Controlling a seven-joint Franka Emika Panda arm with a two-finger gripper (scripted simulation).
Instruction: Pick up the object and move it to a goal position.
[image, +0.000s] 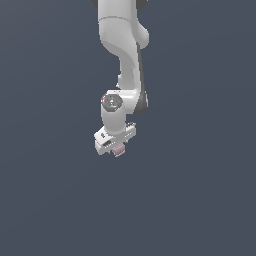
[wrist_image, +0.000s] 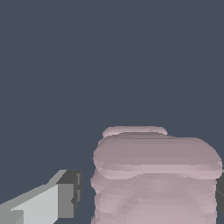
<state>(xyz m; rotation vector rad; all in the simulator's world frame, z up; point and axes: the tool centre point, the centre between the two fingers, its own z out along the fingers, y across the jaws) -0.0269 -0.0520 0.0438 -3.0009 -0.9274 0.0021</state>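
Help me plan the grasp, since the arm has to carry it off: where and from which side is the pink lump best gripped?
Grip the pink lump across its two opposite flat sides, coming from directly above. It is roughly cube-shaped with rounded edges, so the sides likely seat the pads best. The gripper is already over it, one finger beside a side, a small gap showing.

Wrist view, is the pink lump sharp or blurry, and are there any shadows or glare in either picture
Wrist view: the pink lump is sharp but faceted and banded, cropped at the frame's edge. Exterior view: flat, even light, no cast shadows on the plain backdrop, only soft shading on the white arm; no glare or blur.
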